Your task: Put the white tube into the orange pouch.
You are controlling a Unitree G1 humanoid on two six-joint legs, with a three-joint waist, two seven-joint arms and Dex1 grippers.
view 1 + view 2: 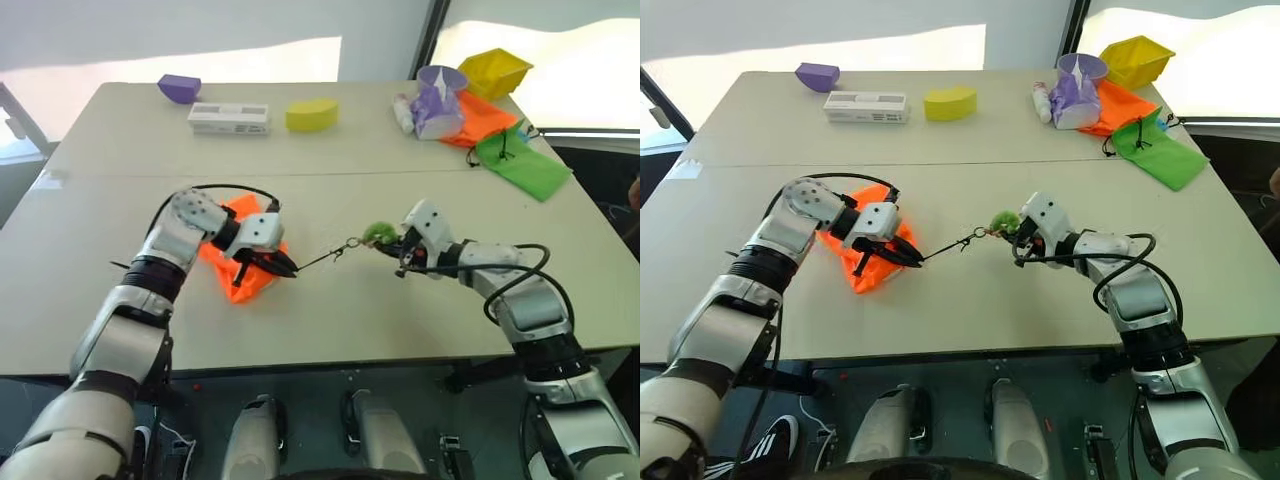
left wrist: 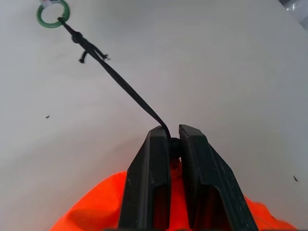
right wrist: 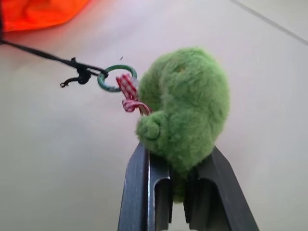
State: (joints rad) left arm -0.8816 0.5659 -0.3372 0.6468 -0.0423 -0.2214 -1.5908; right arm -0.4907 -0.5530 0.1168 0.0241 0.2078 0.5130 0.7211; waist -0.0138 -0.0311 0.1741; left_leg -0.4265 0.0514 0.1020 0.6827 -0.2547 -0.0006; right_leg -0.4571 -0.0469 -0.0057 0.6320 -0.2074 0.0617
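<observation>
The left claw (image 2: 174, 144) is nipped tight on the black cord (image 2: 120, 82) at the mouth of the orange pouch (image 1: 240, 262), which lies on the surface (image 1: 330, 310). The right claw (image 3: 179, 168) grips the green ball (image 3: 185, 108), the cord stretched between them. The white tube (image 1: 403, 113) seems to lie at the far edge, well apart.

The left pincer (image 1: 272, 262) covers the orange pouch's (image 1: 240, 285) mouth, hiding whatever the pouch may contain.
</observation>
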